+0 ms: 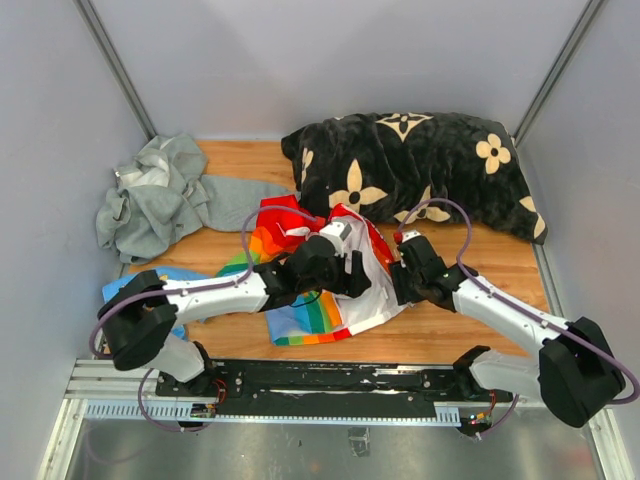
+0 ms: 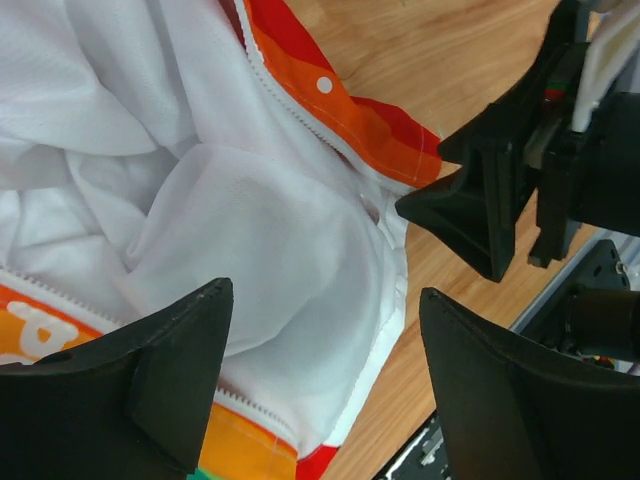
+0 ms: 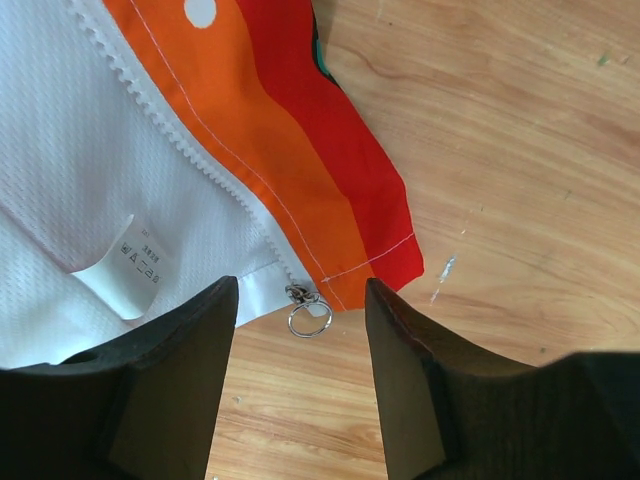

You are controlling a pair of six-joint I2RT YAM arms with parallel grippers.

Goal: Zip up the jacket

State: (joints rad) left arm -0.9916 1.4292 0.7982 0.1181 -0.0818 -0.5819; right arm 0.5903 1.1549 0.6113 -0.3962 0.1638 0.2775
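Note:
The jacket (image 1: 300, 300) lies open in the middle of the wooden table, red and rainbow-striped with its white lining up. My left gripper (image 1: 352, 268) is open above the white lining (image 2: 250, 230) near the jacket's lower corner, holding nothing. My right gripper (image 1: 400, 275) is open just right of the jacket's edge. In the right wrist view the zipper slider with its metal ring pull (image 3: 309, 317) lies on the wood at the bottom of the toothed zipper edge (image 3: 180, 140), between my open fingers (image 3: 405, 370) and just ahead of them. The right gripper shows in the left wrist view (image 2: 470, 205).
A black pillow with cream flowers (image 1: 410, 165) lies at the back right. A grey hooded sweatshirt (image 1: 160, 195) lies at the back left. A light-blue garment (image 1: 165, 275) lies under the left arm. A metal rail (image 1: 330, 385) runs along the near edge.

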